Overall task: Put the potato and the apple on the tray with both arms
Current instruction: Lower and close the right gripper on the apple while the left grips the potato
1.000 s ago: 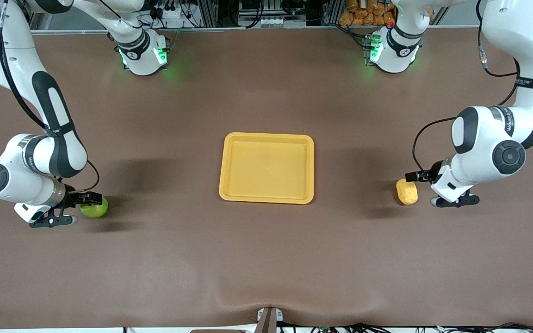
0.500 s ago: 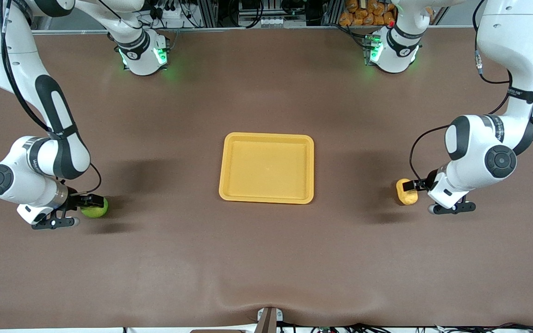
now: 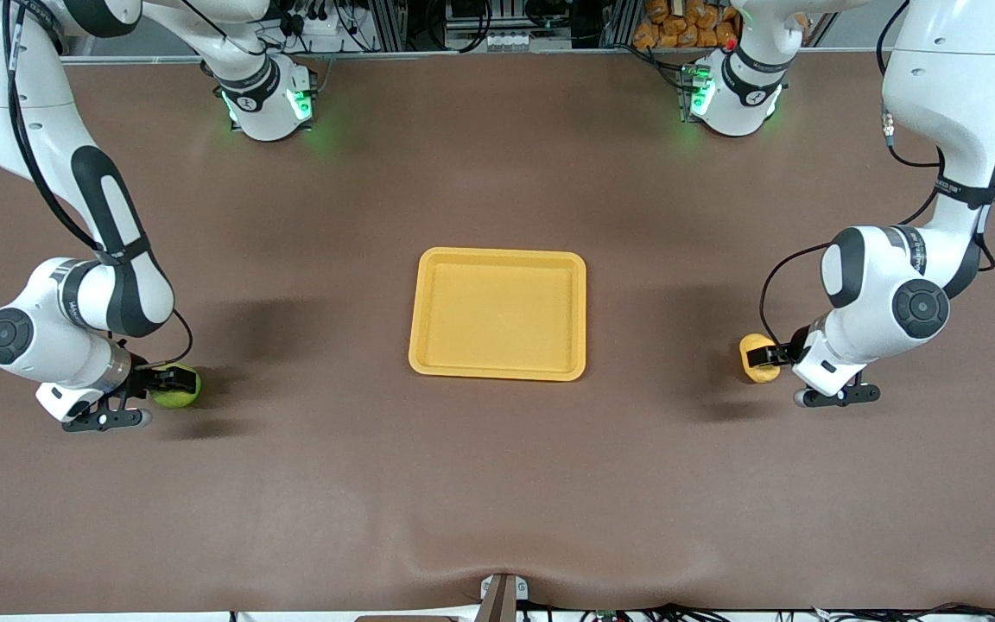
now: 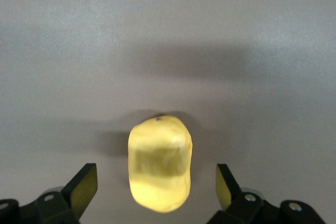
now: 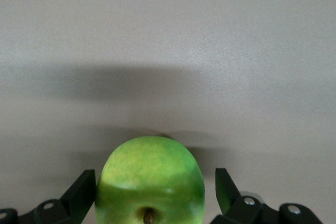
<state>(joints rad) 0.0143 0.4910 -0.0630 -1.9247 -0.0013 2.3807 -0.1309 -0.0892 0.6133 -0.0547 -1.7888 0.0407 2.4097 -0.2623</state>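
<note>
On the brown table — smooth yellow potato, glossy green apple — each sits between wide-open jaws.

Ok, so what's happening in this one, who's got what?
Both arms are low over the table, each going for one item. The left gripper is open around the potato, which lies on the table toward the left arm's end. The right gripper is open around the apple at the right arm's end, fingers either side with gaps showing. Neither item is lifted yet. The tray sits between them with nothing in it.
</note>
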